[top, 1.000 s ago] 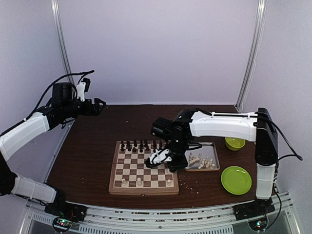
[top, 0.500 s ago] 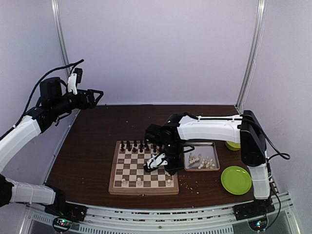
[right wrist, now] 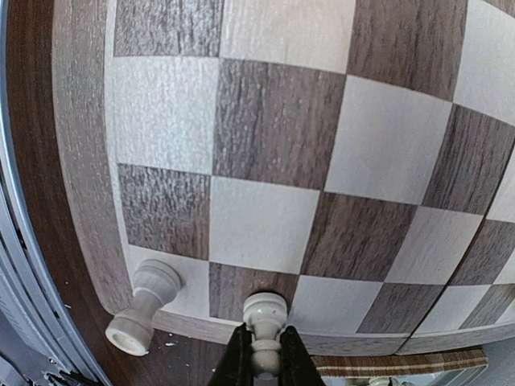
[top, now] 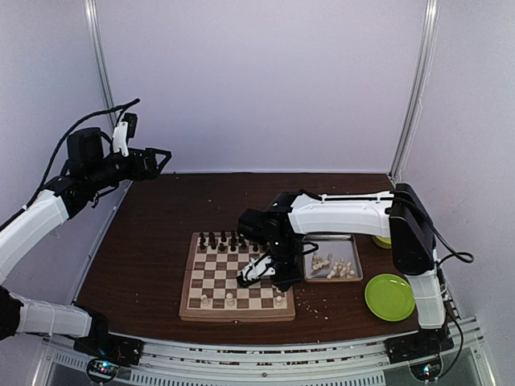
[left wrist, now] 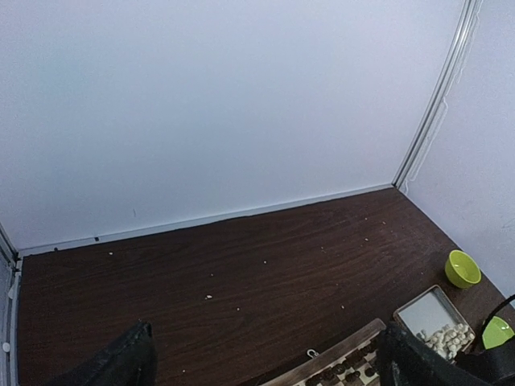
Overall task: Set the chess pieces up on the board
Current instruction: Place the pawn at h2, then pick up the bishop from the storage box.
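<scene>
A dark brown table (top: 153,241) stood between pale, bare walls (top: 257,80). The left gripper (top: 161,159) hung high at the far left, its jaws spread wide and holding nothing. The right gripper (right wrist: 259,358) was pinched tight on a cream chess piece (right wrist: 265,310) at a dark square in the edge row of the board (top: 193,310). A rook stood just beside it on the corner square. Loose cream pieces (top: 331,265) lay in a metal tray (top: 354,279) to the right of the board.

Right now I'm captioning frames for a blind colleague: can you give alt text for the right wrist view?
The right gripper is shut on a cream-white chess piece over a dark square in the edge row of the chessboard. A second cream-white piece stands on the corner square beside it; checkered squares fill the rest.
</scene>
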Robot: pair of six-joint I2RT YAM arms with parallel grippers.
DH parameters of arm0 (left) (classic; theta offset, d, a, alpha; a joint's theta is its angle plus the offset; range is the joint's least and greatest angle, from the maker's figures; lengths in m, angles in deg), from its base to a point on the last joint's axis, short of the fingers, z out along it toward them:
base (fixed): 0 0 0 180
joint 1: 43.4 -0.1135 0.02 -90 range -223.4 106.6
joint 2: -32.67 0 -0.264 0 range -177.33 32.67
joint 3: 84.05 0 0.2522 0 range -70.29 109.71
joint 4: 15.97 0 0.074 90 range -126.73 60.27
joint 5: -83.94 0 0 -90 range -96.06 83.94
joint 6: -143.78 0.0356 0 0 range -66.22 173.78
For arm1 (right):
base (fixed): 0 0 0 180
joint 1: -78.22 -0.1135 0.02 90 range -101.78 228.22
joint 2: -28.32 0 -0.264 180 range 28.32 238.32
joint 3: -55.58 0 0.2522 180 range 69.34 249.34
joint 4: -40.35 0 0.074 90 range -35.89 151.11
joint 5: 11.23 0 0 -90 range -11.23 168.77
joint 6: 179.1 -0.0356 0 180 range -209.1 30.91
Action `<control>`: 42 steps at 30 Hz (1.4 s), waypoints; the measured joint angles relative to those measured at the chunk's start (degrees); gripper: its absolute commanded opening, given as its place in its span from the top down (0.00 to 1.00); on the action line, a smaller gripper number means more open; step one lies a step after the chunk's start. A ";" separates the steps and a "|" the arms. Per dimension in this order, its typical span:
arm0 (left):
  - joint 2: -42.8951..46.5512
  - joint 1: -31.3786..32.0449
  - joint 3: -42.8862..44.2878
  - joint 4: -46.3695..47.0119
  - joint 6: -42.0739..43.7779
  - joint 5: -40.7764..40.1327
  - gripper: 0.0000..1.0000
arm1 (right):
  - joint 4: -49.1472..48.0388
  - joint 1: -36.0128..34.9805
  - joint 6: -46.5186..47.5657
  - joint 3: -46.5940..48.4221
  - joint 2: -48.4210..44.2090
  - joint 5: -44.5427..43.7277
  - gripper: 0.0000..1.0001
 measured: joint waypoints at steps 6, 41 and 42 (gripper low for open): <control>-0.52 0.00 0.00 -0.02 0.00 0.20 0.02 | -0.02 -0.13 0.04 0.50 0.35 0.17 0.90; -3.98 0.00 2.91 -3.26 -0.42 -2.86 0.02 | -3.69 2.58 0.24 -12.66 -15.58 -2.93 0.61; -4.07 0.00 3.28 -3.58 -0.26 -2.91 0.02 | -4.44 3.82 0.17 -13.81 -17.77 -2.73 0.61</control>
